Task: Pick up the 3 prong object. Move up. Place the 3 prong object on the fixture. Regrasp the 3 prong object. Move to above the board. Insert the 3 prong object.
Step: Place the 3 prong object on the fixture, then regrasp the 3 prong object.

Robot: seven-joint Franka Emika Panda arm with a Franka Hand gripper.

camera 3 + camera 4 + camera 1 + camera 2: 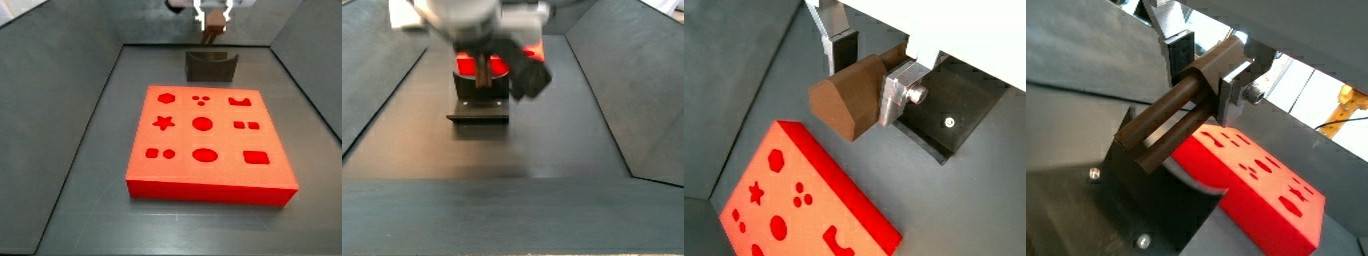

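1. Here, in a wrist view, the 3 prong object [847, 98] sits between the silver fingers [898, 88] of the gripper [865, 75], which is closed on it and holds it clear of the floor.
2. In a wrist view the same tan-brown piece [1166, 115] shows as a block with long parallel prongs, clamped by the gripper [1200, 80], with the fixture [1153, 200] just below it and the board [1260, 185] beyond.
3. In a side view the gripper [211, 18] hangs at the far end of the enclosure with the 3 prong object [211, 33] in its grip, directly above the fixture [210, 66]; whether the piece touches the fixture cannot be told.
4. The board [207, 140] lies flat on the dark grey floor [67, 190], nearer the camera than the fixture and apart from it; its darker red holes hold nothing.
5. In a side view the gripper [489, 55] is blurred above the fixture [480, 105], with a strip of the board [473, 65] showing behind it.
6. Grey sloping walls [609, 90] enclose the floor on both sides.
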